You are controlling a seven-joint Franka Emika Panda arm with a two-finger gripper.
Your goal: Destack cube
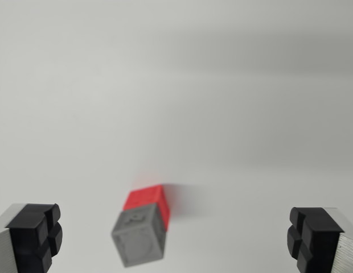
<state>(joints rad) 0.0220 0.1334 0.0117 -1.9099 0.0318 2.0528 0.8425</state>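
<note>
The wrist view looks down on a plain white surface [176, 85] that fills the frame. The gripper [176, 242] is spread wide: one black finger pad [37, 236] sits in the lower left corner of the frame and the other in the lower right corner, each mounted on a silver finger body that runs off the frame edge. Nothing is held between them.

The stack lies in the lower centre of the frame, between the two pads and slightly nearer the left one. It consists of a grey cube [139, 236] on top of a red cube [149, 200]. The grey cube's top face, which carries a round recess, faces the camera. The red cube shows behind and above it in the frame, partly covered by the grey one. Both cubes are rotated a little relative to the line between the pads.

The stack touches neither pad; open surface shows on both sides of it. A soft shadow falls on the surface to the right of the red cube. The picture is slightly blurred.
</note>
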